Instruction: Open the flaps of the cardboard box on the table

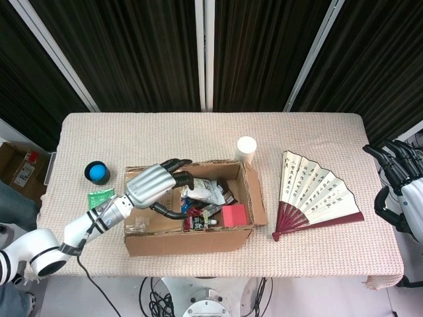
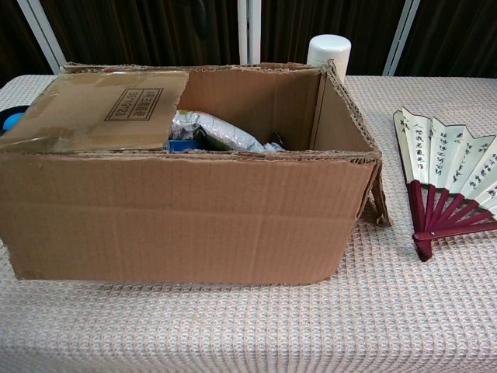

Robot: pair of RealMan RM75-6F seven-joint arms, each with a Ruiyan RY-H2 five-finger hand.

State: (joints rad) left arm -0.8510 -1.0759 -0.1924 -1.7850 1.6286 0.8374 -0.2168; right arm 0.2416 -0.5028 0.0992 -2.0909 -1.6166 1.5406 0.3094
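Observation:
The cardboard box [image 1: 192, 241] stands at the table's front middle, seen close up in the chest view [image 2: 186, 217]. Its left flap [image 2: 101, 109] lies flat over the left half. The right flap [image 1: 257, 195] is folded outward, and snack bags [image 1: 201, 191] and a red pack [image 1: 233, 215] show inside. My left hand [image 1: 153, 185] hovers over the left flap, fingers spread and curved toward the flap's free edge, holding nothing. The chest view does not show it, so it seems to be above the box. My right hand [image 1: 404, 191] hangs open past the table's right edge.
A white cylinder [image 1: 246, 150] stands just behind the box's right rear corner [image 2: 328, 48]. A spread paper fan [image 1: 314, 195] lies to the right of the box [image 2: 446, 179]. A blue ball in a black cup [image 1: 98, 173] and a green packet [image 1: 99, 197] lie to the left.

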